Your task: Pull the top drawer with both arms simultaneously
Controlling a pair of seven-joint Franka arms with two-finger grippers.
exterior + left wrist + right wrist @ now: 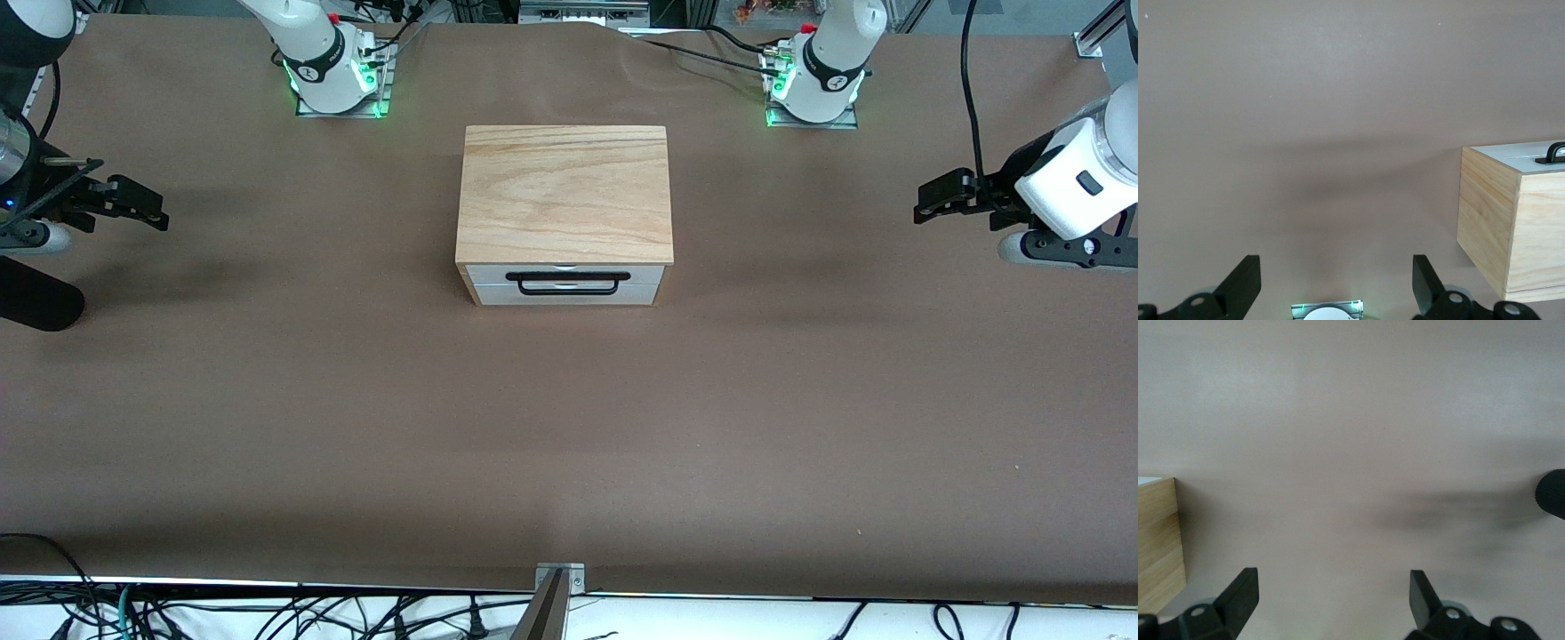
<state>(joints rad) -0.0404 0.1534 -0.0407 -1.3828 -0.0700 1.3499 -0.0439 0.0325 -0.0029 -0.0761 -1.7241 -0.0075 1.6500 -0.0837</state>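
Observation:
A wooden box with a light-wood lid (564, 191) stands mid-table. Its white top drawer front (640, 272) faces the front camera, shut flush, with a wide black wire handle (567, 283). My left gripper (926, 203) hangs open and empty above the table at the left arm's end, well apart from the box. My right gripper (156, 206) hangs open and empty at the right arm's end. The left wrist view shows open fingers (1245, 280), the box side (1498, 213) and the end of the handle (1555, 153). The right wrist view shows open fingers (1241, 590) and the box's edge (1158, 540).
The brown table (569, 427) is bare around the box. The arm bases with green lights (336, 76) (813, 84) stand farther from the front camera. A black rounded part (36, 302) lies by the right arm. Cables run along the table's near edge (267, 613).

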